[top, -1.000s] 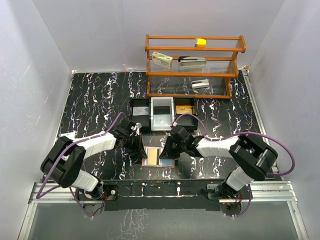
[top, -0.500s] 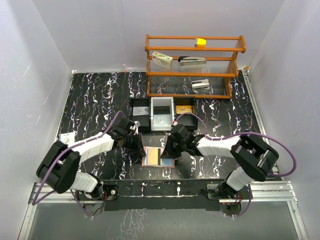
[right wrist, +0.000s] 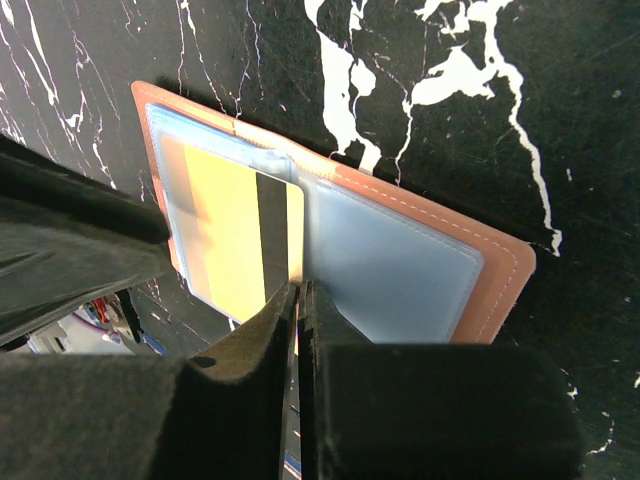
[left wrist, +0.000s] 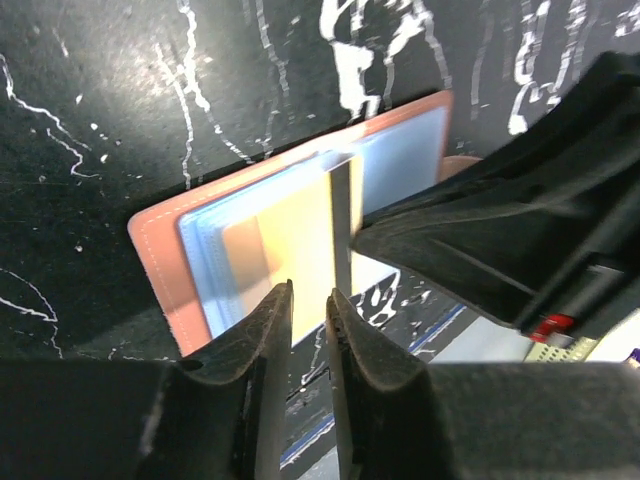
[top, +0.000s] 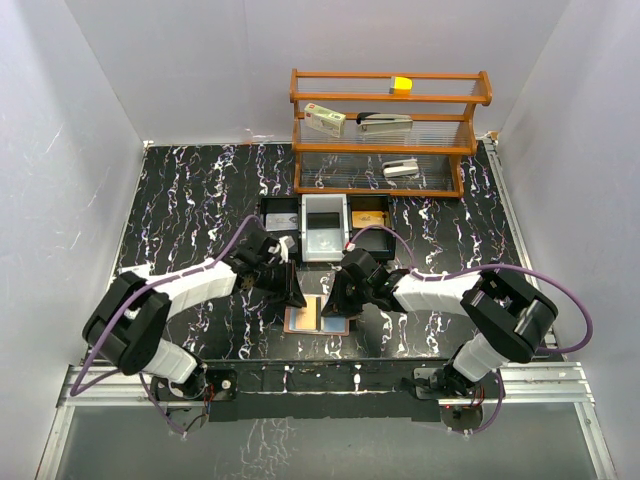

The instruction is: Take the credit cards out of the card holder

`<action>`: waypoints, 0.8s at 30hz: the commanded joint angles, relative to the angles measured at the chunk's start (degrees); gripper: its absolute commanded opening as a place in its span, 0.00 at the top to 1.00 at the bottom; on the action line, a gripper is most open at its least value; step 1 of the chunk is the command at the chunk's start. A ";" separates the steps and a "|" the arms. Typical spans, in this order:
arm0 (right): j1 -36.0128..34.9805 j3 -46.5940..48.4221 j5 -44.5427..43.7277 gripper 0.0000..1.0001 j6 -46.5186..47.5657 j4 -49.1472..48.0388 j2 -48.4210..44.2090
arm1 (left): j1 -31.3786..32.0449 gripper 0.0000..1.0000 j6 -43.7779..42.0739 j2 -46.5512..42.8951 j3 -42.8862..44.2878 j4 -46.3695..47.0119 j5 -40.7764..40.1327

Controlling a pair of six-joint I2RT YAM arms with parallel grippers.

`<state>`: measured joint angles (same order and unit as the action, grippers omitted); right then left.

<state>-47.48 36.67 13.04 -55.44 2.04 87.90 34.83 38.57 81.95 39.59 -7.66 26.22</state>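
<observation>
The card holder [right wrist: 400, 265] lies opened flat, inner face up, on the black white-veined table [right wrist: 450, 130] near its front edge: a salmon-brown leather-like cover with a stitched border, lined with pale blue-grey translucent pockets on both halves. One credit card [right wrist: 225, 230], yellow with a dark stripe along the side nearest the centre fold, sits in one half, largely uncovered by that half's pocket; the other half's pocket shows plain blue-grey. Whether the card is still partly in its pocket cannot be determined.
</observation>
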 commanded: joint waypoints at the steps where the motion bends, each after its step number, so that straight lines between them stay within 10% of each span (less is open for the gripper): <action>1: 0.46 0.76 -1.49 0.96 0.31 0.48 -0.54 | 0.42 0.83 0.41 1.93 -0.45 -1.71 -0.42; 16: 0.98 -1.97 -0.07 0.75 -3.65 -6.25 0.79 | 0.77 0.97 -2.47 4.05 -0.98 -8.60 -10.41; 24: 1.03 -2.65 -0.17 0.85 -3.70 -7.45 2.06 | 0.78 0.99 -2.18 4.28 -1.90 -7.44 -9.47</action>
<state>-46.74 35.03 14.74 -59.02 -4.67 89.23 35.46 37.95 85.80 39.66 -10.92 21.87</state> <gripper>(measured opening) 0.188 0.024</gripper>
